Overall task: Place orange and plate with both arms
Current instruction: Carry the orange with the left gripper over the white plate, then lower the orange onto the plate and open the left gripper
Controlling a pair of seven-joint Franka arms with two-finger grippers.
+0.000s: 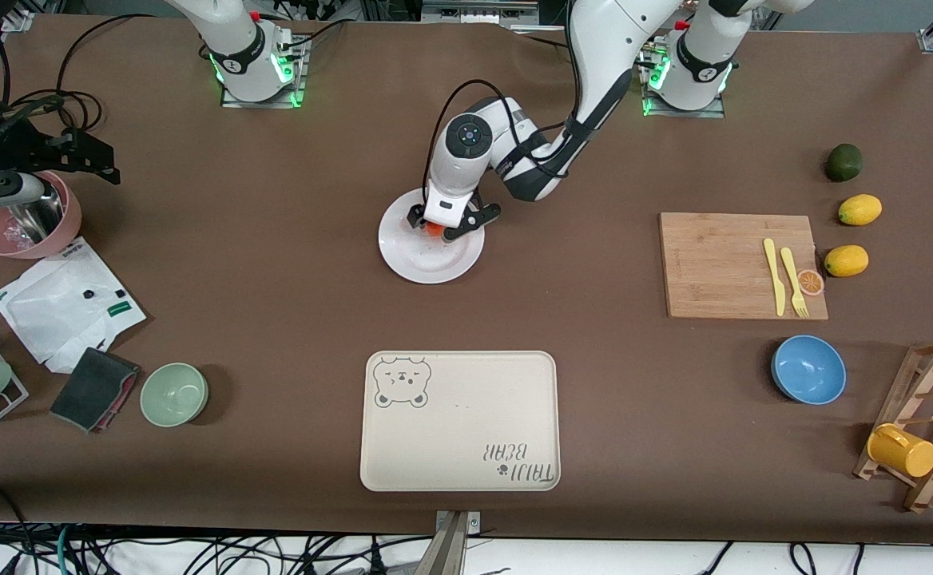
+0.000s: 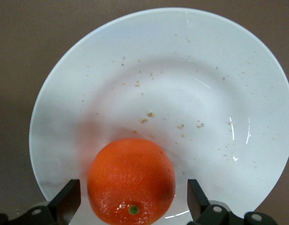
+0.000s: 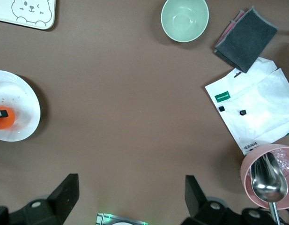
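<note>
1. Your left gripper (image 2: 130, 206) stands open around the orange (image 2: 131, 180), which probably rests on the plate (image 2: 181, 70) beneath it, released.
2. Your right gripper (image 3: 130, 199) waits open above bare table.

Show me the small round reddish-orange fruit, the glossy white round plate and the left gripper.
small round reddish-orange fruit (image 2: 131, 180): left wrist view, middle of its peel.
glossy white round plate (image 2: 214, 89): left wrist view, bare inner surface.
left gripper (image 2: 134, 201): left wrist view, midway between its open fingertips.
</note>
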